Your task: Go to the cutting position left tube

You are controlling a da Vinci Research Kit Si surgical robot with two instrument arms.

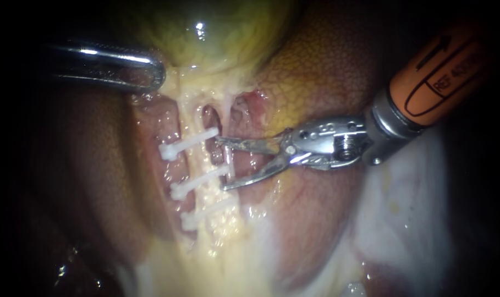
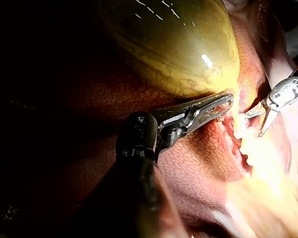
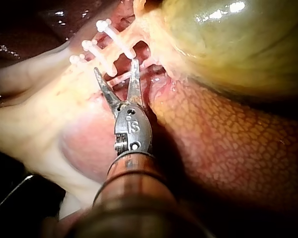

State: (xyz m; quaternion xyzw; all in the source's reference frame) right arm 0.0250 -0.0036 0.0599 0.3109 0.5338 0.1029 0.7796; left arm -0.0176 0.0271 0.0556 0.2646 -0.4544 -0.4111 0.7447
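The left tube [image 1: 194, 164] is a pale yellow band that runs down from the lower edge of the gallbladder [image 1: 216, 33] across the liver [image 1: 321, 71]. Three white clips cross it, one below the other: the upper clip [image 1: 188, 144], the middle clip [image 1: 199, 183] and the lower clip [image 1: 203, 215]; each lies slanted across the tube, with its ends past the tube's edges.

The right instrument [image 1: 223, 164] comes in from the upper right on an orange shaft and ends in two thin blades; they stand apart with nothing between them. In the endoscope view the upper blade's tip lies at the right end of the upper clip and the lower blade's tip below the right end of the middle clip, so the gap between the blades faces the stretch of tube between those two clips. The blades are just beside the tube's right edge, not around it. In the right wrist view the same blades point at the clipped tube ahead of them, with the gallbladder beyond and to one side.

The left instrument [image 1: 153, 74] comes in from the left; its jaws lie closed on pale tissue at the gallbladder's lower edge, where the tube begins. In the left wrist view they grip there under the green-yellow bulge, with the liver below.
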